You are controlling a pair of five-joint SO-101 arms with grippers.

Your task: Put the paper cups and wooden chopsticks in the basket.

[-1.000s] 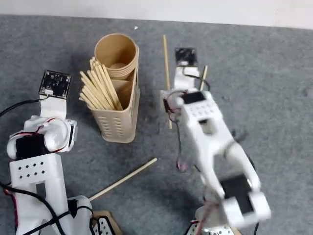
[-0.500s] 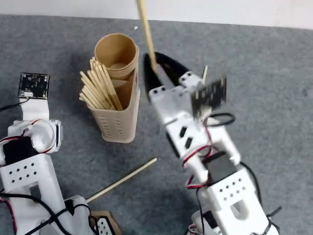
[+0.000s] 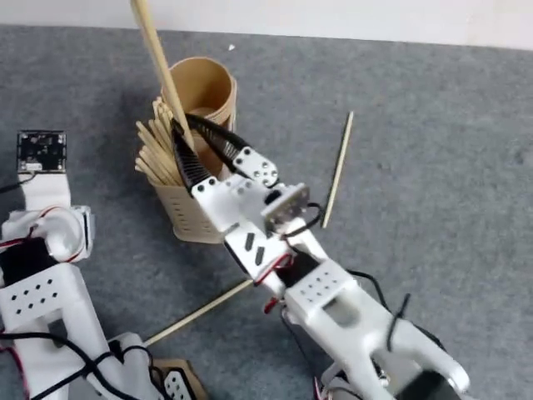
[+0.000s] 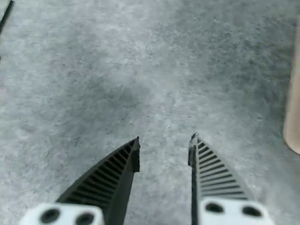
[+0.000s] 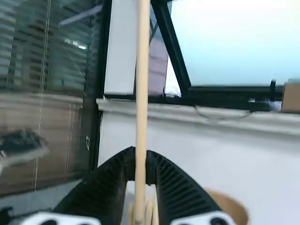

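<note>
In the high view the right gripper (image 3: 181,123) sits left of centre, clenched on a wooden chopstick (image 3: 154,50) that slants up to the top edge. It is directly over the basket (image 3: 196,221), which stands upper left of centre with stacked paper cups (image 3: 200,83) and a bundle of chopsticks (image 3: 160,157) inside. A loose chopstick (image 3: 337,171) lies on the grey mat (image 3: 450,125) right of centre and a second chopstick (image 3: 200,312) lies low in the frame, while the left gripper (image 4: 164,147) hangs released over bare mat
</note>
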